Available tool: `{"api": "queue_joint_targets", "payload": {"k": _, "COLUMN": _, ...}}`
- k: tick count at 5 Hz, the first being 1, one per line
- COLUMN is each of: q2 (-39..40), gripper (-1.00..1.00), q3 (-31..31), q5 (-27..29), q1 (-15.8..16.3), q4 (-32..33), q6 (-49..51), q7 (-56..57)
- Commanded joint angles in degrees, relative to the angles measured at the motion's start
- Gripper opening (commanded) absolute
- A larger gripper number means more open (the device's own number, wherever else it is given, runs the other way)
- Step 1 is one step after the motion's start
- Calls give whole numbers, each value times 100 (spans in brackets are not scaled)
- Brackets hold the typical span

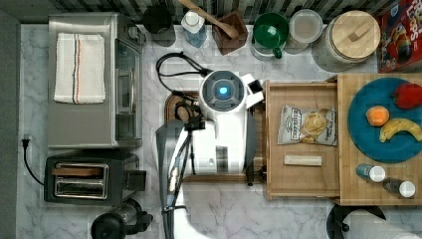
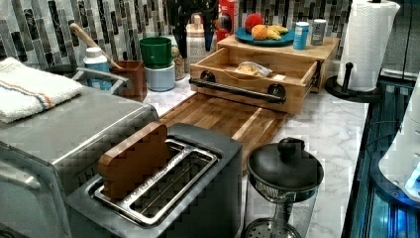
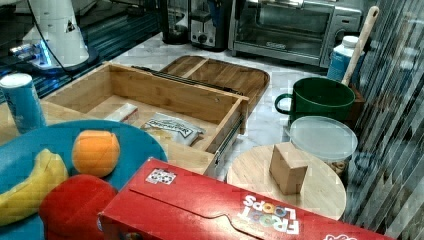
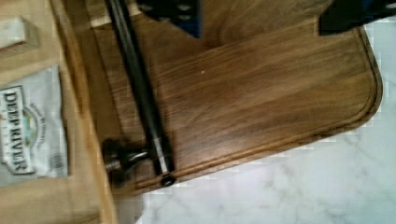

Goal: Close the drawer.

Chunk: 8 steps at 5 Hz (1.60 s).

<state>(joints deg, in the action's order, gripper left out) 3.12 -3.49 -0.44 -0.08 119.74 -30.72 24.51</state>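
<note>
Drawer (image 1: pixel 302 177): I see it pulled out, just past the gripper (image 4: pixel 261 18).
Gripper: I read the fingers as spread wide, above the brown board (image 4: pixel 261 93), near the handle bar (image 4: pixel 140 93).
Chip bag (image 4: pixel 30 126): in drawer, reads "DEEP RIVER".
Red box (image 3: pixel 220 210): "FROOT LOOPS".

The setting is a kitchen. A toaster (image 1: pixel 90 178), toaster oven (image 1: pixel 94 79) and cereal box (image 3: pixel 240 210) stand on a marble counter (image 1: pixel 149 209). The wall is tiled.

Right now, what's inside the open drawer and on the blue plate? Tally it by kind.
Chip bags in the drawer: 1
Pale blocks in the drawer: 1
Oranges on the blue plate: 1
Bananas: 1
Red fruits: 1
Total: 5
</note>
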Motion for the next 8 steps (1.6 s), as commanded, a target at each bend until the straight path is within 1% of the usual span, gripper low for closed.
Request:
{"api": "queue_joint_targets", "payload": {"k": 1, "q2": 355, "gripper": -100, "q3": -205, "q5": 30, "q1": 50, "q4": 801, "q6": -969, "q7": 1390}}
{"api": "queue_joint_targets", "payload": {"k": 2, "q2": 577, "gripper": -100, "q3": -171, "q5": -267, "q1": -35, "q4": 896, "q6": -1318, "q7": 1518}}
{"api": "queue_joint_targets", "payload": {"k": 3, "q2": 724, "gripper": -100, "q3": -86, "q5": -325, "q1": -115, "q4": 927, "q6": -1372, "q7": 1609}}
{"api": "queue_joint_targets", "payload": {"k": 4, "q2": 680, "gripper": -100, "q3": 48, "q5": -520, "q1": -172, "q4": 983, "q6": -1361, "q7": 1742}}
{"api": "queue_joint_targets", "payload": {"k": 5, "q2": 581, "gripper": -100, "q3": 139, "q5": -570, "q1": -376, "q4": 1018, "q6": -1374, "q7": 2148}}
{"api": "queue_joint_targets", "payload": {"k": 6, "q2": 452, "gripper": -100, "q3": 222, "q5": -831, "q1": -665, "q4": 1099, "q6": -1561, "q7": 2456}}
{"api": "queue_joint_targets", "payload": {"k": 7, "q2": 448, "gripper": -100, "q3": 467, "q5": -919, "q1": -836, "q4": 1056, "q6": -1730, "q7": 2842}}
{"api": "queue_joint_targets", "payload": {"k": 8, "q2": 483, "gripper": -100, "q3": 558, "q5": -931, "q1": -1154, "q4": 805, "q6": -1487, "q7": 3132}}
